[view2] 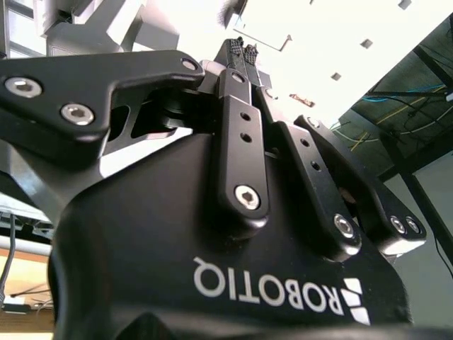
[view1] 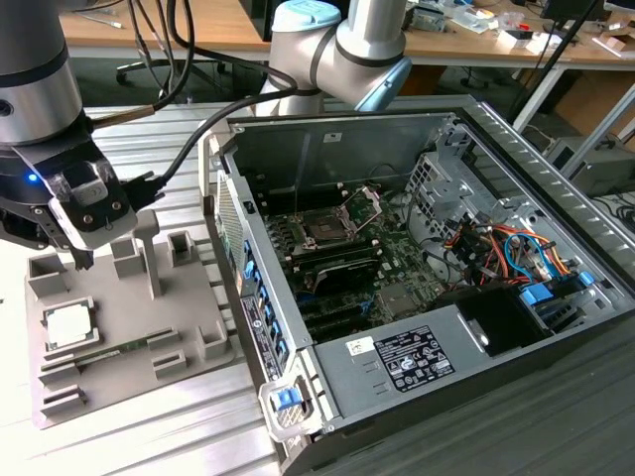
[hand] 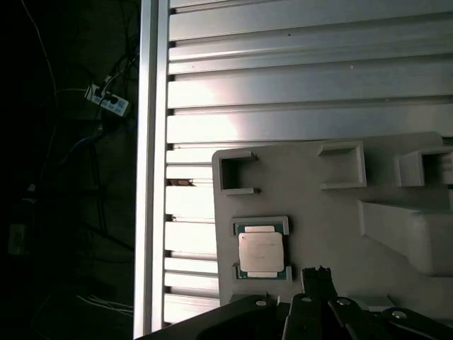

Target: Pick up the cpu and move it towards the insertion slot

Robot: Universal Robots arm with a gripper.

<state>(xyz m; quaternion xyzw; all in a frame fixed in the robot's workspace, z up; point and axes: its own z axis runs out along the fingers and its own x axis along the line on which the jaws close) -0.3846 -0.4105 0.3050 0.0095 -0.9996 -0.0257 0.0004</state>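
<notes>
The cpu (view1: 67, 324) lies flat in a shallow seat on the grey fixture plate (view1: 149, 317), at the exterior view's left; its silvery face also shows in the first wrist view (hand: 261, 249). My gripper (view1: 81, 260) hangs a little above the plate, just beyond the cpu and apart from it. Its fingers are shut together with nothing between them, as the second wrist view (view2: 241, 48) shows. The insertion slot (view1: 322, 230) sits on the motherboard inside the open computer case, with its silver bracket (view1: 362, 203) hinged up.
Upright posts and blocks (view1: 147, 253) rise from the fixture plate close to my gripper. The open computer case (view1: 427, 248) holds cables and a drive cage at the exterior view's right. Everything rests on a slatted aluminium table (hand: 297, 92), whose edge rail (hand: 152, 163) is near the plate.
</notes>
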